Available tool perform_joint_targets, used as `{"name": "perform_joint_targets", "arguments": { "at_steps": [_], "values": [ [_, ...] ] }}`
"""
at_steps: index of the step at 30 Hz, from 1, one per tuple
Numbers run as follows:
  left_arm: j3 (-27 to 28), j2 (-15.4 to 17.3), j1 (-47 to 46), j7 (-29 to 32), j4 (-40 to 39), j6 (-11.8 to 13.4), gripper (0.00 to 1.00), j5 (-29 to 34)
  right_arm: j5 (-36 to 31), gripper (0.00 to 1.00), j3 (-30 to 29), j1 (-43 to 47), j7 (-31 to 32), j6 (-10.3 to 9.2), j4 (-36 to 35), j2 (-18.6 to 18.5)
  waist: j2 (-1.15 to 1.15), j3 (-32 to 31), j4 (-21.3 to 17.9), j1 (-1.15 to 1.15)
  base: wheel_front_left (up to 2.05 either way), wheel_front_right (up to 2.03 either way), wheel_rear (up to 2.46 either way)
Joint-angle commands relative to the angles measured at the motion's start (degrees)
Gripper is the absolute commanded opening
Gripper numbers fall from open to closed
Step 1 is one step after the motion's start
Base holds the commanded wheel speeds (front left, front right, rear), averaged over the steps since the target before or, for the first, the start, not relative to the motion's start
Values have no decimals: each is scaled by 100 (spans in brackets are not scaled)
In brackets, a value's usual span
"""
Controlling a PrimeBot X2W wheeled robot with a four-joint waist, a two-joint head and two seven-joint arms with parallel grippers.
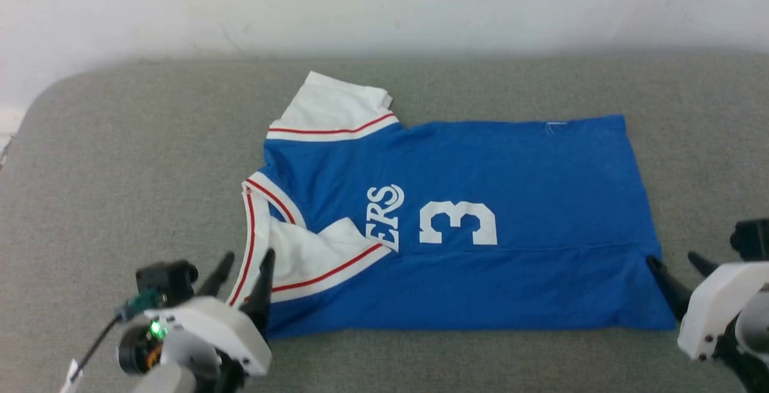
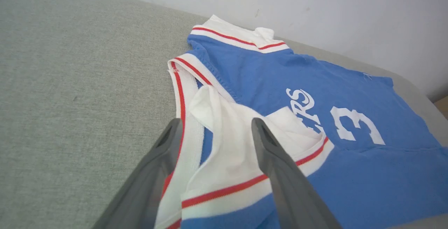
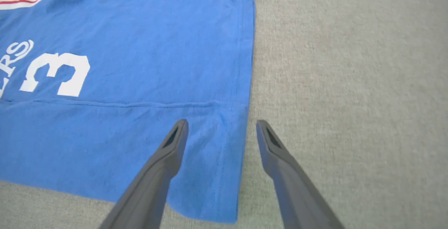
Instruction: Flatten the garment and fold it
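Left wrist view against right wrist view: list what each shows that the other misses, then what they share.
Left wrist: the striped collar, the near sleeve folded onto the chest, the open left tool. Right wrist: the near hem corner framed by the open right tool. Shared: the blue jersey, its white 3, the grey fabric surface.

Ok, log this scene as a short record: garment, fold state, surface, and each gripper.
garment: blue jersey, white sleeves, red-striped trim
fold state: near long edge folded over, hiding part of the lettering
surface: grey padded top
left gripper: open, at the collar end
right gripper: open, at the hem corner
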Motion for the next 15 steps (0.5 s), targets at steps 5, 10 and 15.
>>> {"name": "perform_joint_targets", "arguments": {
  "at_steps": [5,10,15],
  "values": [
    [143,-3,780,7,-676,236,100,-306,-734,100,-739,581,256,-3,-408,820,0,-319,83,1,0,0,0],
    [29,152,1171,317,-1203,591,100,-228,-1174,100,-1311,895,262,-3,-677,1533,0,-297,158,1,0,0,0],
    [-191,338,1209,773,-1295,970,100,38,-1337,100,-1562,954,232,-3,-854,1804,0,-173,137,1,0,0,0]
  ]
}}
